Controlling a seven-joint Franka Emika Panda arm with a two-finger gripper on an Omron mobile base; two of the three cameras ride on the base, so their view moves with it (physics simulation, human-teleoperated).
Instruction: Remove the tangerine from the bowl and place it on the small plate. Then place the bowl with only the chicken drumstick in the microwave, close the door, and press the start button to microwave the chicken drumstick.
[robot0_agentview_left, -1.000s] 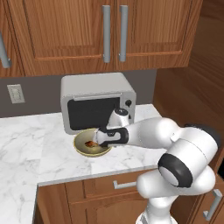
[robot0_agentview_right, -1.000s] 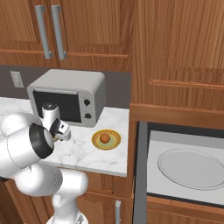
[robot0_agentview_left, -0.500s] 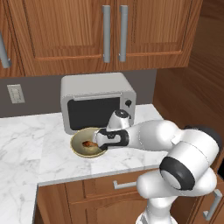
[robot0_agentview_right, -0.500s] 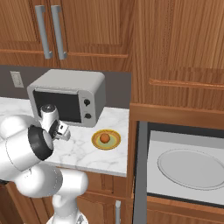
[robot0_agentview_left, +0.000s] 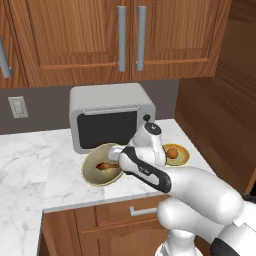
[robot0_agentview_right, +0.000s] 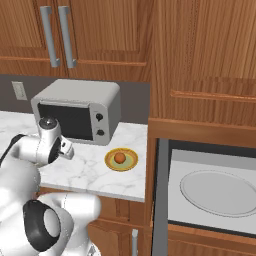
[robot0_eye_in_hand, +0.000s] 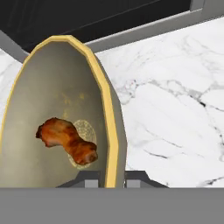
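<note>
With the tangerine (robot0_agentview_right: 119, 157) already on the small plate (robot0_agentview_right: 130, 165), the gripper (robot0_eye_in_hand: 113, 178) pinches the rim of the bowl (robot0_agentview_left: 90, 172) — chicken drumstick (robot0_eye_in_hand: 68, 140) inside, lifted off the counter before the silver oven — ready, it seems, for carrying toward the microwave.

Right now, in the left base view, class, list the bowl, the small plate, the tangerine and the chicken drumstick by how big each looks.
1. The bowl, clearly widest.
2. The small plate, partly hidden by the arm.
3. The chicken drumstick and the tangerine look much alike; the drumstick is longer but thinner, so I won't rank them.
</note>
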